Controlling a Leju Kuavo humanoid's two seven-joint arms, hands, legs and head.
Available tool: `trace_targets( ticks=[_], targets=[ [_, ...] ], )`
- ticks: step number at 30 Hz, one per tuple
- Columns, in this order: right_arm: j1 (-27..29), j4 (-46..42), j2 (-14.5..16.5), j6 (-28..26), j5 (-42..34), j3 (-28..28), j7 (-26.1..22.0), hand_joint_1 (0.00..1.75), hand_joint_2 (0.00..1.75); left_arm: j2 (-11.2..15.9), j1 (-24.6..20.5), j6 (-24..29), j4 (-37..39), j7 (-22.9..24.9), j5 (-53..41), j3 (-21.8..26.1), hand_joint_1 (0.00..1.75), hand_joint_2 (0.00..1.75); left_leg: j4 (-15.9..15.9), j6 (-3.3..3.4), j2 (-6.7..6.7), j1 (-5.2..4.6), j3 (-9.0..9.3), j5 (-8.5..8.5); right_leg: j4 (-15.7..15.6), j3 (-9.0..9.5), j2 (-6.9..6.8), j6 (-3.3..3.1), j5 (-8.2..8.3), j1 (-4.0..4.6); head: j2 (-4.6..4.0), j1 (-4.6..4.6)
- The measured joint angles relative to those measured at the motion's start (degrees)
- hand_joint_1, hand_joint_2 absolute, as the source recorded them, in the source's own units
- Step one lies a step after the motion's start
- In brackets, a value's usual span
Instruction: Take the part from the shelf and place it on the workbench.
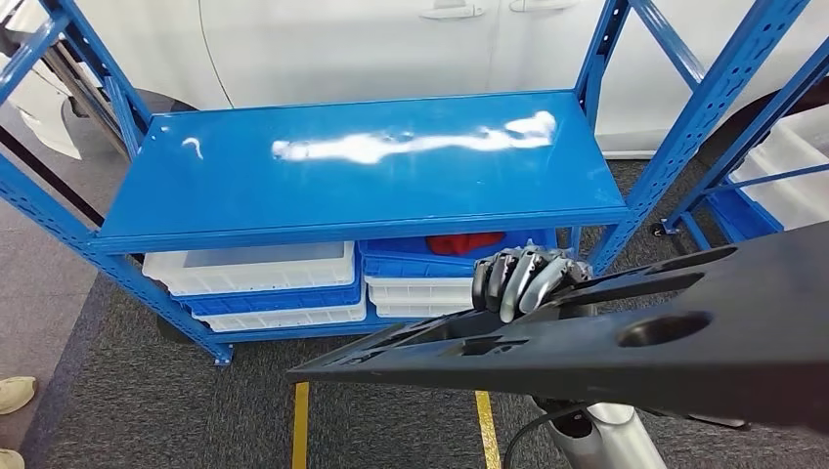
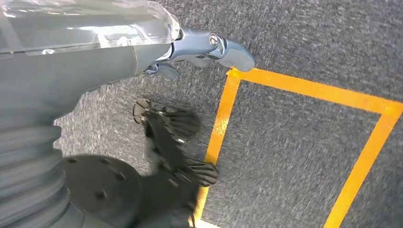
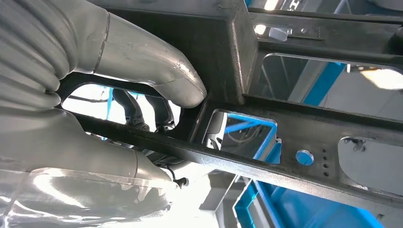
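Blue steel shelf rack [image 1: 362, 166] fills the head view from 10 to 2 o'clock, top deck glossy with white light glare streaked across it. Below the deck: white bins [image 1: 256, 269] stacked with blue bins [image 1: 279, 298], plus something red [image 1: 464, 242] in a blue bin near centre. White car body [image 1: 391, 44] behind the rack at 12 o'clock, door handles at the top edge. Second blue rack [image 1: 772, 156] at 3 o'clock with a white bin on it. Floor is dark grey carpet [image 1: 127, 401]; yellow tape lines [image 1: 300, 425] at 6 o'clock. A pair of light shoes [image 1: 14, 394] at 8 o'clock, at the frame edge.
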Motion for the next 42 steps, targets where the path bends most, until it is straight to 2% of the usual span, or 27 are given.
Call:
trace_targets(
  ticks=[2, 4, 5, 6, 8, 9, 10, 11, 13, 15, 16, 18, 20, 21, 23, 24, 25, 26, 27, 29, 31, 35, 36, 38, 40, 41, 42],
  targets=[
    [-0.81, -0.07, 0.0, -0.84, -0.02, 0.95, 0.1, 1.75, 1.75, 0.07, -0.16, -0.23, -0.01, -0.13, -0.1, 0.01, 0.0, 1.75, -4.07, 0.6, 0.01, -0.5, 2.2, -0.91, -0.42, -0.03, -0.16, 0.75, 1.2, -0.15, 0.0, 0.01],
    [-1.36, -0.09, 0.0, -1.25, -0.07, 1.6, 0.19, 1.75, 1.75, 0.07, -0.14, -0.31, -0.01, -0.16, -0.17, 0.03, 0.0, 1.75, -4.64, 1.28, 0.14, -0.4, 1.56, 0.52, -0.77, -0.2, -0.18, 1.43, 1.66, -0.22, 0.0, 0.01],
    [-1.51, -0.1, 0.0, -1.29, -0.08, 1.79, 0.21, 1.75, 1.75, 0.07, -0.13, -0.31, -0.01, -0.15, -0.2, 0.04, 0.0, 1.75, -4.91, 1.66, 0.26, -0.25, 1.0, 1.39, -0.04, -0.6, -0.1, 1.65, 0.43, -0.19, 0.0, 0.01],
    [-1.61, -0.13, -0.01, -1.34, -0.09, 1.9, 0.24, 1.75, 1.75, 0.07, -0.13, -0.33, -0.01, -0.14, -0.23, 0.04, 0.0, 1.75, -5.16, 1.98, 0.37, -0.08, 0.28, 2.31, 1.91, -1.3, -0.02, 1.83, -2.01, -0.16, 0.0, 0.01],
    [-1.68, -0.18, -0.02, -1.46, -0.09, 2.08, 0.25, 1.75, 1.75, 0.07, -0.12, -0.38, -0.01, -0.14, -0.26, 0.05, 0.0, 1.75, -5.09, 2.34, 0.48, -0.14, -1.66, 3.87, 9.02, -3.09, 0.04, 2.05, -8.2, -0.22, 0.0, 0.0],
    [-1.64, -0.21, -0.02, -1.55, -0.07, 2.18, 0.24, 1.75, 1.75, 0.07, -0.11, -0.41, -0.01, -0.14, -0.27, 0.05, 0.0, 1.75, -4.97, 2.35, 0.48, -0.19, -2.7, 4.62, 12.72, -3.68, 0.04, 2.18, -9.96, -0.23, 0.0, 0.0],
    [-1.55, -0.23, -0.02, -1.66, -0.02, 2.32, 0.21, 1.75, 1.75, 0.05, -0.1, -0.44, -0.01, -0.14, -0.29, 0.05, 0.0, 1.75, -4.78, 2.31, 0.49, -0.22, -3.76, 5.3, 15.17, -3.65, 0.04, 2.26, -10.19, -0.23, 0.0, 0.0],
    [-1.46, -0.28, -0.02, -1.76, 0.05, 2.51, 0.19, 1.75, 1.75, 0.04, -0.1, -0.45, -0.01, -0.14, -0.32, 0.05, 0.0, 1.75, -4.49, 2.21, 0.49, -0.23, -4.83, 5.91, 15.76, -2.71, 0.03, 2.28, -9.15, -0.23, 0.0, 0.01],
    [-1.38, -0.45, -0.02, -1.89, 0.22, 2.84, 0.16, 1.75, 1.75, -0.04, -0.1, -0.47, -0.01, -0.14, -0.4, 0.05, 0.0, 1.75, -3.63, 1.9, 0.49, -0.19, -6.8, 6.85, 10.87, 2.16, 0.02, 2.13, -6.48, -0.24, 0.0, 0.0],
    [-1.43, -0.81, -0.01, -1.89, 0.31, 3.02, 0.13, 1.75, 1.75, -0.13, -0.08, -0.47, -0.01, -0.14, -0.47, 0.05, 0.0, 1.75, -2.71, 1.41, 0.46, -0.31, -8.32, 7.57, 2.86, 7.76, 0.05, 1.65, -6.98, 0.01, 0.0, -0.01],
    [-1.46, -0.99, 0.01, -1.88, 0.36, 3.07, 0.12, 1.75, 1.75, -0.16, -0.06, -0.47, -0.01, -0.14, -0.52, 0.05, 0.0, 1.75, -2.45, 1.13, 0.44, -0.36, -8.74, 7.93, 0.3, 9.23, 0.11, 1.33, -7.72, 0.16, 0.0, -0.02],
    [-1.37, -1.39, 0.06, -1.86, 0.72, 3.11, 0.19, 1.75, 1.75, -0.16, 0.02, -0.48, -0.01, -0.13, -0.74, 0.04, 0.0, 1.75, -2.46, 0.48, 0.41, -0.34, -9.19, 8.85, -0.91, 9.27, 0.19, 0.45, -7.74, 0.33, 0.0, -0.03],
    [-1.14, -1.92, 0.16, -1.86, 1.33, 3.13, 0.44, 1.75, 1.75, -0.16, 0.09, -0.5, -0.01, -0.12, -1.14, 0.0, 0.0, 1.75, -1.54, -0.21, 0.32, -0.15, -10.05, 7.9, -1.15, 8.4, 0.13, -0.47, -6.76, 0.16, 0.0, -0.02],
    [-0.94, -2.26, 0.21, -1.86, 1.61, 3.14, 0.56, 1.75, 1.75, -0.17, 0.13, -0.54, -0.01, -0.08, -1.35, -0.05, 0.0, 1.75, 0.2, -0.54, 0.28, -0.03, -10.84, 6.08, -1.28, 7.86, 0.06, -0.86, -6.22, 0.04, 0.0, -0.02],
    [-0.41, -2.95, 0.33, -1.7, 2.08, 3.14, 0.68, 1.75, 1.75, -0.21, 0.1, -0.62, -0.01, 0.13, -1.74, -0.16, 0.0, 1.75, 6.78, -1.13, 0.26, 0.22, -12.94, 1.04, -1.29, 6.7, -0.01, -1.22, -5.3, 0.01, 0.0, -0.03],
    [-0.07, -3.2, 0.37, -1.48, 2.31, 3.14, 0.69, 1.75, 1.75, -0.22, 0.08, -0.64, -0.01, 0.32, -1.87, -0.19, 0.0, 1.75, 10.44, -1.35, 0.26, 0.33, -13.82, -0.7, -1.26, 6.12, -0.03, -1.22, -4.81, 0.03, 0.0, -0.03],
    [0.26, -3.34, 0.39, -1.23, 2.49, 3.14, 0.66, 1.75, 1.75, -0.22, 0.07, -0.64, -0.01, 0.51, -1.97, -0.21, 0.0, 1.75, 12.9, -1.5, 0.27, 0.41, -14.07, -1.33, -1.22, 5.53, -0.03, -1.18, -4.35, 0.05, 0.0, -0.03],
    [0.55, -3.44, 0.39, -1.01, 2.62, 3.13, 0.6, 1.75, 1.75, -0.22, 0.06, -0.64, -0.01, 0.69, -2.02, -0.22, 0.0, 1.75, 13.39, -1.54, 0.27, 0.45, -13.36, -0.9, -1.17, 4.99, -0.01, -1.09, -3.93, 0.05, 0.0, -0.03],
    [0.78, -3.55, 0.39, -0.86, 2.67, 3.13, 0.49, 1.75, 1.75, -0.22, 0.05, -0.63, -0.01, 0.82, -2.05, -0.22, 0.0, 1.75, 11.48, -1.48, 0.26, 0.48, -11.48, 0.3, -1.14, 4.54, 0.03, -0.96, -3.56, 0.04, 0.0, -0.03],
    [0.96, -3.83, 0.39, -0.59, 2.55, 3.09, 0.18, 1.75, 1.75, -0.22, -0.04, -0.53, -0.01, 1.05, -2.08, -0.23, 0.0, 1.75, 2.92, -1.01, 0.21, 0.41, -5.46, 2.25, -1.11, 3.94, 0.1, -0.58, -2.97, 0.06, 0.0, -0.03],
    [0.95, -4.03, 0.4, -0.03, 2.3, 3.0, -0.02, 1.75, 1.75, -0.22, -0.13, -0.41, -0.01, 1.28, -2.1, -0.23, 0.0, 1.75, -3.1, -0.37, 0.1, 0.05, -1.75, 2.56, -1.17, 3.67, 0.07, 0.06, -2.39, 0.04, 0.0, -0.03],
    [0.95, -4.13, 0.42, 0.7, 1.9, 2.65, -0.05, 1.75, 1.75, -0.25, -0.21, -0.36, -0.01, 1.66, -2.23, -0.23, 0.0, 1.75, -4.54, 1.03, 0.2, -0.06, -1.78, 3.3, -0.78, 3.24, 0.07, 1.41, -2.28, -0.07, 0.0, -0.02],
    [0.97, -4.18, 0.42, 0.92, 1.84, 2.45, -0.05, 1.75, 1.75, -0.28, -0.26, -0.36, -0.01, 1.74, -2.26, -0.23, 0.0, 1.75, -4.81, 1.46, 0.28, 0.08, -1.88, 3.66, 0.85, 2.53, 0.11, 1.63, -3.54, -0.06, 0.0, -0.02],
    [1.22, -4.28, 0.42, 1.57, 1.78, 1.84, -0.06, 1.75, 1.75, -0.35, -0.36, -0.36, -0.01, 1.88, -2.27, -0.23, 0.0, 1.75, -4.95, 2.06, 0.36, 0.07, -2.32, 4.15, 7.69, -0.41, 0.18, 1.9, -7.71, -0.1, 0.0, -0.01],
    [1.75, -4.33, 0.42, 2.15, 1.93, 1.16, -0.05, 1.75, 1.75, -0.35, -0.35, -0.35, -0.01, 1.96, -2.3, -0.22, 0.0, 1.75, -4.78, 2.2, 0.37, -0.08, -2.84, 4.41, 14.45, -3.11, 0.2, 2.06, -10.44, -0.12, 0.0, -0.01],
    [1.98, -4.36, 0.43, 2.4, 2.04, 0.88, -0.05, 1.75, 1.75, -0.36, -0.33, -0.35, -0.01, 1.98, -2.32, -0.22, 0.0, 1.75, -4.63, 2.19, 0.38, -0.11, -3.04, 4.47, 15.07, -3.09, 0.19, 2.07, -10.19, -0.12, 0.0, -0.01],
    [2.15, -4.42, 0.46, 2.69, 2.11, 0.62, -0.05, 1.75, 1.75, -0.38, -0.33, -0.35, -0.01, 2.02, -2.34, -0.22, 0.0, 1.75, -4.4, 2.14, 0.4, -0.13, -3.19, 4.48, 13.38, -1.92, 0.14, 2.01, -8.93, -0.12, 0.0, -0.01]
  ],
)
